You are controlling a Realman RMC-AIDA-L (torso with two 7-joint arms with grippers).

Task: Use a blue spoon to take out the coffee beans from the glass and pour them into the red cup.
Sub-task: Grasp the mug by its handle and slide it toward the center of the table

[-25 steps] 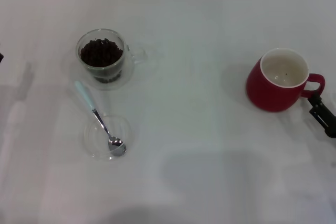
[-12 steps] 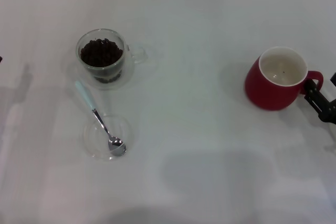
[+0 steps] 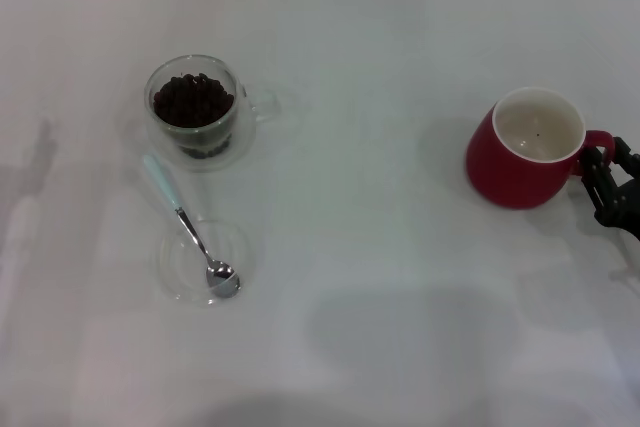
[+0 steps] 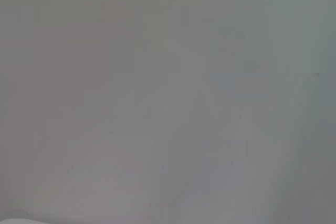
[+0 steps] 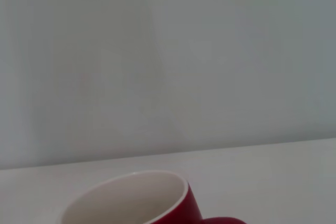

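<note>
The glass stands at the back left, filled with a heap of coffee beans. The blue spoon lies just in front of it, its metal bowl resting in a flat clear dish. The red cup stands at the right, empty but for one dark speck, its handle pointing right; its rim also shows in the right wrist view. My right gripper is at the table's right edge, closing, its fingers right by the cup's handle. My left gripper is out of view; its wrist view shows only blank surface.
The glass seems to stand on a clear saucer. The white table spreads between the glass and the red cup.
My right gripper has moved in from the right edge to the red cup's handle. The cup has shifted slightly left. The glass and spoon have not moved.
</note>
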